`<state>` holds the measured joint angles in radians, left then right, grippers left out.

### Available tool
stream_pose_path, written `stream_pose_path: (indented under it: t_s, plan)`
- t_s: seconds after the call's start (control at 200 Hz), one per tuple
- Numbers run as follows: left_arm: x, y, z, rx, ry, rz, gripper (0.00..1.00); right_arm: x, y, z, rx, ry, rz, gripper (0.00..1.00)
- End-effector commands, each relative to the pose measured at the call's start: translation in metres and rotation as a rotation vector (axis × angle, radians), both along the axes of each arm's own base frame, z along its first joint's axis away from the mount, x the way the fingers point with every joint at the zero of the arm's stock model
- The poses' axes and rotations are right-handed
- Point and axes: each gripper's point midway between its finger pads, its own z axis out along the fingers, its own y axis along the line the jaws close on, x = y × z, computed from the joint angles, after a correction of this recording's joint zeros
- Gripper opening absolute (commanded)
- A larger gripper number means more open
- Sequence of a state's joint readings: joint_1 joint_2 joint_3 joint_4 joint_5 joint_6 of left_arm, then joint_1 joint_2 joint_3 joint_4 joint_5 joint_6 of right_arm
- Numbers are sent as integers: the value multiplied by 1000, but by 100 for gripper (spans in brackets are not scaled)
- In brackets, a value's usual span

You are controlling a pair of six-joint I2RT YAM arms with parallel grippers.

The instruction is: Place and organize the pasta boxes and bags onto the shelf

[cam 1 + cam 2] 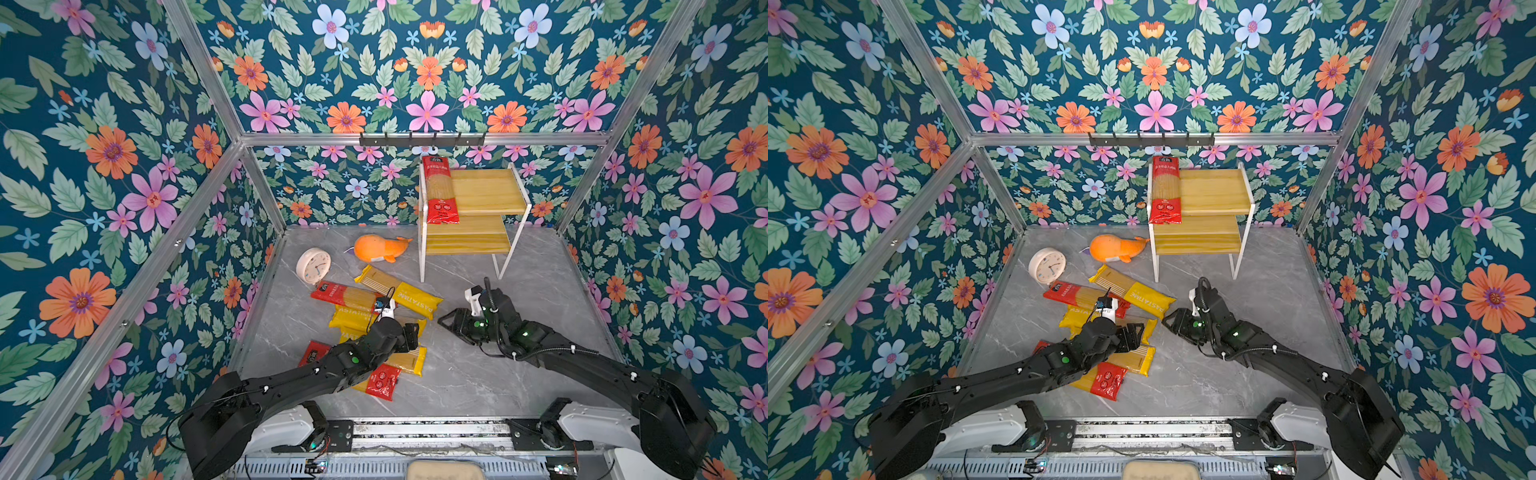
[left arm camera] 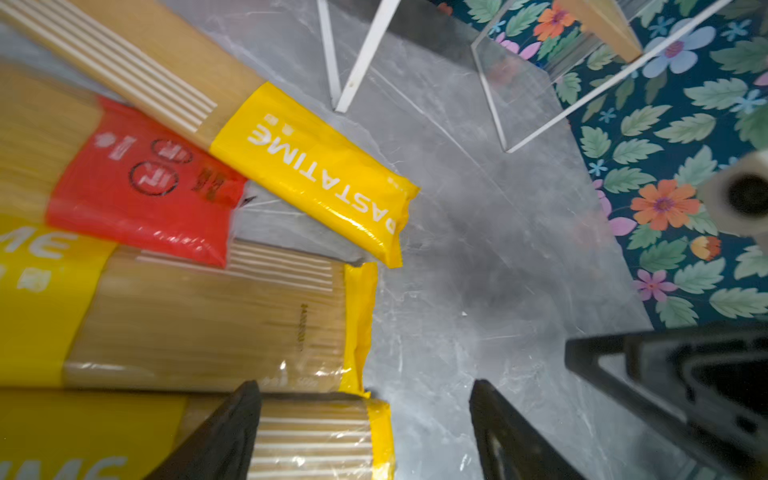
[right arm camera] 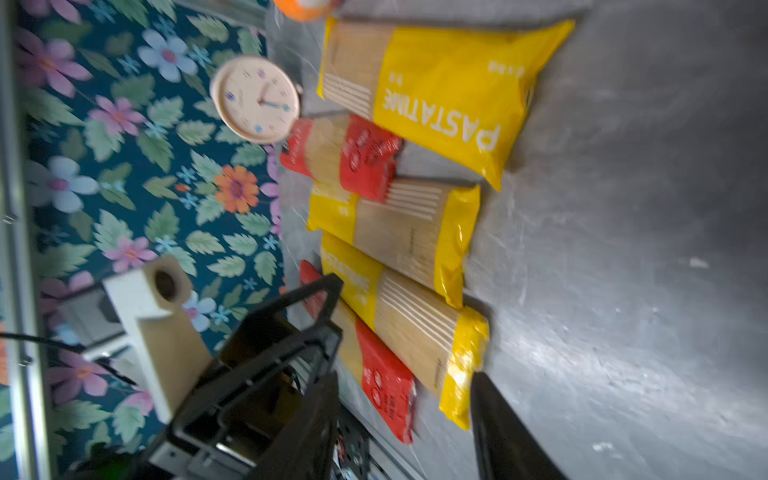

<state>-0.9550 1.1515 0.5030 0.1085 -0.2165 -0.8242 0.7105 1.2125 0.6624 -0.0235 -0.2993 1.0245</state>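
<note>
One two-tier tan-slat shelf [image 1: 486, 191] stands at the back of the grey table [image 1: 478, 374], with one clear red-ended pack [image 1: 439, 189] lying along the left edge of its top board. Both jaws stand spread and empty: the left gripper [image 1: 413, 336] over the floor heap, the right gripper [image 1: 446, 326] beside it. That heap holds three yellow "PASTATIME" packs [image 1: 399, 291] and two red-ended floor packs [image 1: 345, 295].

Both top views look steeply down from high on the robot's side toward the floral back wall [image 1: 415, 75], spanning the grey table [image 1: 478, 374] and the shelf [image 1: 490, 193]. The left wrist view sits close over a yellow PASTATIME pack [image 2: 316, 174]. The right wrist view shares that pack [image 3: 449, 95], seen from above.
</note>
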Motion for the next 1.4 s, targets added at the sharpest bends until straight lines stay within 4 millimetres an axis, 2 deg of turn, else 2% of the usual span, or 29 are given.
stream_pose_path:
  t_s: [0.0, 0.105, 0.235, 0.37, 0.385, 0.415, 0.6, 0.87, 1.04, 1.135, 1.22, 1.31, 1.395]
  plan:
    - [-5, 23, -14, 34, 49, 87, 81, -19, 17, -15, -87, -43, 104, 52]
    - [-13, 45, -19, 55, 65, 138, 81, -44, 48, -28, -130, -28, 261, 50]
    - [-16, 83, -29, 110, 131, 260, 81, -69, 90, -40, -134, 7, 428, 49]
    - [-19, 109, -34, 96, 163, 366, 81, -83, 124, -46, -123, 52, 540, 49]
    - [-20, 111, -34, 93, 162, 372, 81, -84, 125, -57, -142, 74, 547, 49]
    - [-20, 115, -33, 83, 157, 386, 81, -84, 129, -60, -146, 79, 561, 49]
    - [-22, 129, -31, 64, 146, 425, 80, -80, 138, -70, -205, 61, 636, 50]
    - [-27, 138, -50, -10, 163, 493, 80, -79, 142, -87, -299, 69, 745, 55]
    - [-28, 138, -56, -17, 168, 497, 80, -95, 150, -98, -271, 140, 814, 56]
    - [-27, 137, -56, -15, 166, 494, 80, -101, 160, -98, -245, 154, 847, 56]
    - [-26, 136, -56, -9, 164, 495, 80, -95, 163, -93, -263, 122, 849, 57]
    - [-26, 140, -59, -6, 162, 513, 80, -80, 163, -87, -305, 65, 839, 60]
    - [-27, 143, -62, -16, 164, 531, 79, -72, 162, -87, -361, 37, 854, 64]
